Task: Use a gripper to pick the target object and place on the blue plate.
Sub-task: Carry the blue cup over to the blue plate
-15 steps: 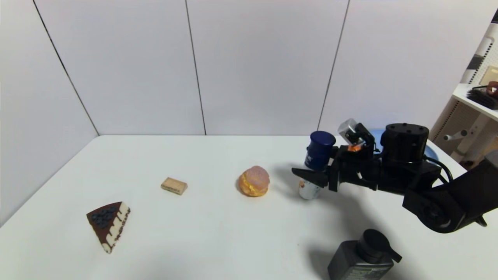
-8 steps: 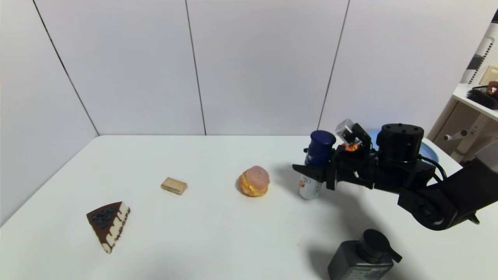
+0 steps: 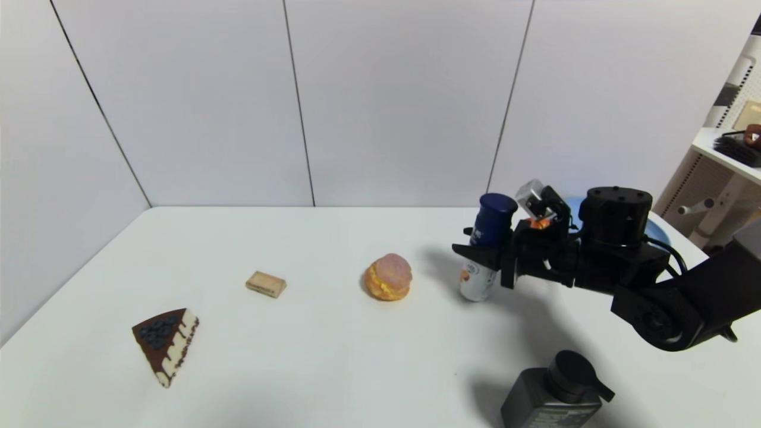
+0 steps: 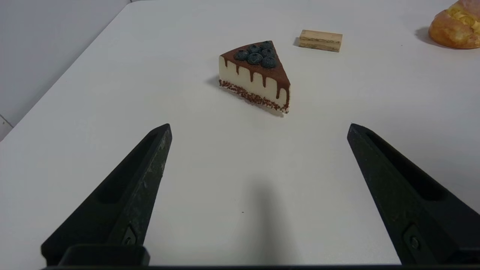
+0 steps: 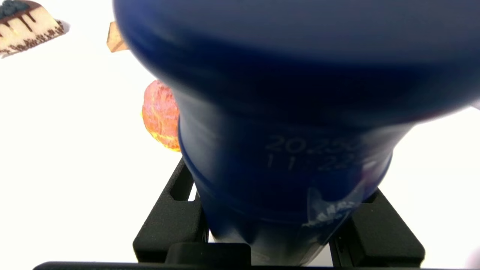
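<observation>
while the right gripper (image 3: pixel 475 241) is clenching the tall bottle (image 3: pixel 493 223) around its middle, right of center in the head view, the bottle is leaning slightly, cap toward the right. the blue plate (image 3: pixel 657 232) is showing behind the black arm, farther right. the left gripper (image 4: pixel 258 129) is hovering spread and unladen over the white table (image 4: pixel 258 157), the cake slice (image 4: pixel 258 75) sitting at upper center of the left wrist view.

Blue plate (image 3: pixel 657 233) partly hidden behind right arm; black bottle (image 3: pixel 550 398) cut off.
</observation>
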Robot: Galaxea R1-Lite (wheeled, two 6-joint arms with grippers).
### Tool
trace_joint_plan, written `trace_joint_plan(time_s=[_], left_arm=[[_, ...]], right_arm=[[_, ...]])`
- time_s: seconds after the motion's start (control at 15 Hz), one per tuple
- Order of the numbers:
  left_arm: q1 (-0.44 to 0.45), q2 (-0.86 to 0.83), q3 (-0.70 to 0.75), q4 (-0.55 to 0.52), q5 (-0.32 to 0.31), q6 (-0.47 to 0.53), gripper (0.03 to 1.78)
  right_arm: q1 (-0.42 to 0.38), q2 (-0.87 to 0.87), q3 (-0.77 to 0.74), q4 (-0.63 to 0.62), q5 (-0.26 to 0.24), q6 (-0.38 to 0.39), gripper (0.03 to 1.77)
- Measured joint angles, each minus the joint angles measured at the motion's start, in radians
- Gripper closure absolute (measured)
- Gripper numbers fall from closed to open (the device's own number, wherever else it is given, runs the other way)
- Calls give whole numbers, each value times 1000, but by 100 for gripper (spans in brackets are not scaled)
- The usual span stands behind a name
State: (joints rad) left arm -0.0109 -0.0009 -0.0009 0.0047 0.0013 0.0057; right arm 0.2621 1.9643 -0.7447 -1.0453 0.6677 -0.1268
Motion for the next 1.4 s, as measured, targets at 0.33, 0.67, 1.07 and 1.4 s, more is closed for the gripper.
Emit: trace_joint_plan(time_s=[0.33, 0.67, 1.07, 1.4], left_arm=[[0, 0, 0, 0, 0, 0, 12], [0, 0, 0, 0, 0, 0, 12], [0, 0, 0, 0, 0, 0, 12], [0, 0, 0, 0, 0, 0, 12]], right_arm=[[-34, -80, -26, 37, 1, 53, 98], [-206, -193, -233, 265, 8, 78, 98], [-406, -101, -466, 341, 4, 46, 98], [-509, 81, -600, 341, 2, -29, 98]])
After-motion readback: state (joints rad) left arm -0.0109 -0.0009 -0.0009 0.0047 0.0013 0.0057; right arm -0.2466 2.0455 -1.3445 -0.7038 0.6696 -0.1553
